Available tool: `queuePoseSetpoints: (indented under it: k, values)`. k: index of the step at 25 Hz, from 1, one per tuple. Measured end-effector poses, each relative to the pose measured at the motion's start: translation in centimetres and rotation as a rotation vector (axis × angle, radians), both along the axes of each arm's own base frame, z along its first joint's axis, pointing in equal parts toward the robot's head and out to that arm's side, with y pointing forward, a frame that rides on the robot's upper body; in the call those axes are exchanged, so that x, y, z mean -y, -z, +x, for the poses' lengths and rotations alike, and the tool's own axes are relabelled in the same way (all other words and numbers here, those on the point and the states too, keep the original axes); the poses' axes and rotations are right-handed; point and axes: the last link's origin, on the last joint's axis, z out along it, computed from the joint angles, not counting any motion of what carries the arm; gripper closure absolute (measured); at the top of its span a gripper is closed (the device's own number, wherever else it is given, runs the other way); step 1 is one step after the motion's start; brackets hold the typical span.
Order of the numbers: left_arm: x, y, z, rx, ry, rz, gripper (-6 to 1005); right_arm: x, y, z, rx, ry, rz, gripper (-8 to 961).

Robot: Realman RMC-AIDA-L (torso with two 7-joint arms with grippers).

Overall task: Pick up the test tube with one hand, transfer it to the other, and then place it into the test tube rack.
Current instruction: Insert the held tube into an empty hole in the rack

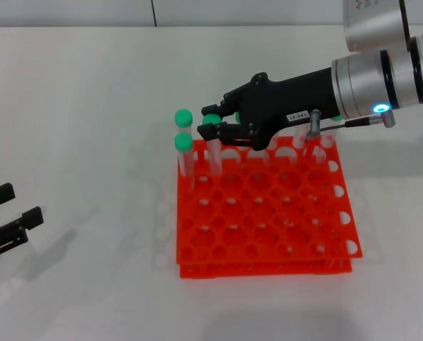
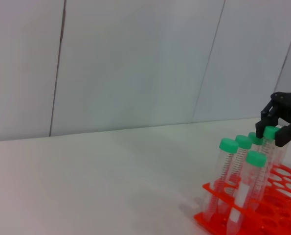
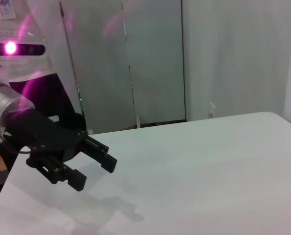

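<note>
The orange-red test tube rack (image 1: 262,269) sits mid-table, also seen in the left wrist view (image 2: 285,182). My right gripper (image 1: 219,126), black with a white label, reaches over the rack's back-left corner. Its fingers sit on either side of the green cap of a test tube (image 1: 211,122), which stands upright with its lower end in a rack hole. The left wrist view shows the same grip (image 2: 277,131) on that tube (image 2: 271,132). My left gripper (image 1: 25,202) hovers over the table's left, open and holding nothing; the right wrist view also shows it (image 3: 98,174).
Two more green-capped tubes (image 1: 183,118) (image 1: 183,143) stand in the rack's left column, close beside the held one. Another green cap (image 1: 337,117) peeks out behind the right wrist. White table surrounds the rack, and a pale wall stands behind.
</note>
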Motion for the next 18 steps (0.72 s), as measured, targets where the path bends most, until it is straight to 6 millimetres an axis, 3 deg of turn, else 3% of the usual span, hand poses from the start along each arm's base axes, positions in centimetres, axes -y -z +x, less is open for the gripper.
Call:
queuePoseSetpoints:
  k: [18]
  values:
    - [-0.16,-0.06,0.04,-0.003,0.004,0.001,285,0.59,0.1,0.3,-0.02,-0.033,0.006,582]
